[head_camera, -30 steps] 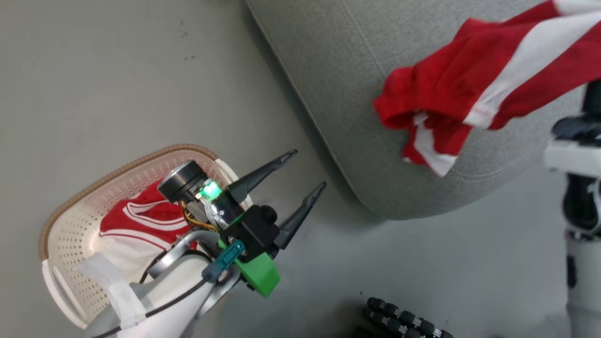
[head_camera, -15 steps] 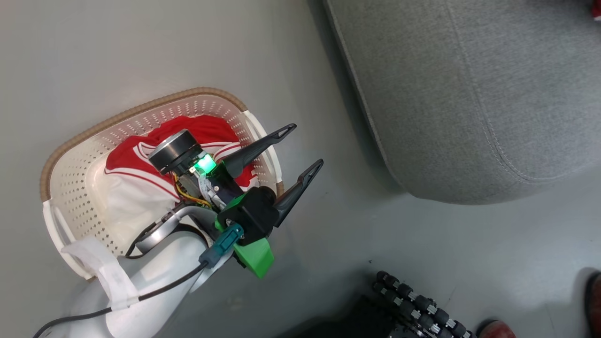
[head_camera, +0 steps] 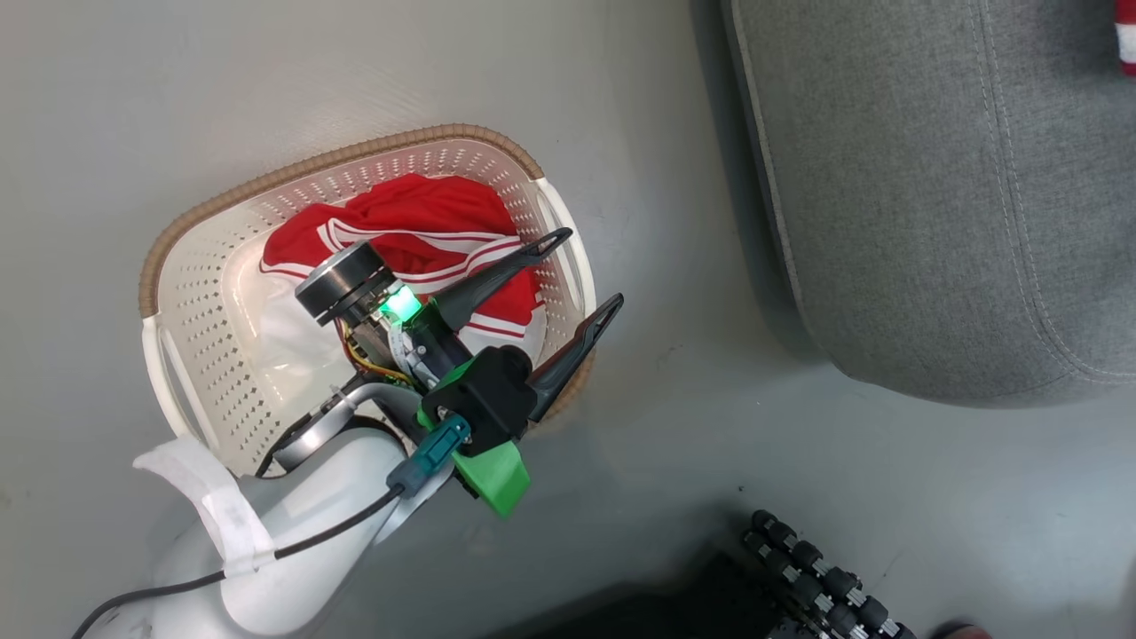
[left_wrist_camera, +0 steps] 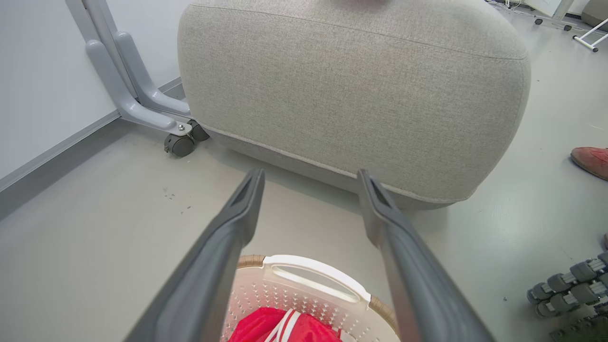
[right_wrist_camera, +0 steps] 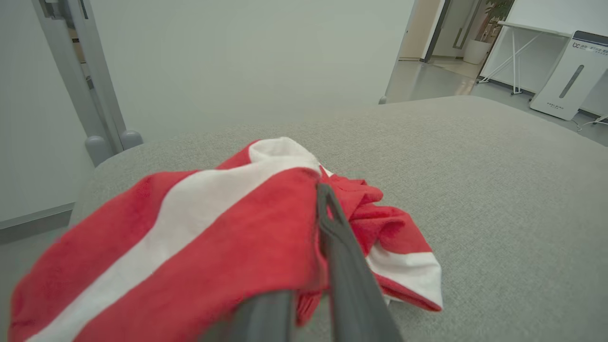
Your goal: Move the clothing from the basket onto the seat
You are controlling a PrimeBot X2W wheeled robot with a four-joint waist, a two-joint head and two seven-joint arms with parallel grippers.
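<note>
Grey floor (head_camera: 266, 71) at frame left bears the basket (head_camera: 177, 257), red clothing (head_camera: 417, 213) inside; left gripper (head_camera: 590, 269) spread above it; right gripper (right_wrist_camera: 316, 199) is draped in a striped garment (right_wrist_camera: 213, 228) over the seat (right_wrist_camera: 498, 190); pinching or not, I cannot tell.

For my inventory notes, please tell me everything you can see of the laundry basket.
The basket is a rounded rectangle of cream perforated plastic with a brown woven-look rim and white side handles. It stands upright on the grey floor, apart from the seat. A crumpled red garment with white stripes lies inside. The open left claw hovers over its end nearer the seat.
</note>
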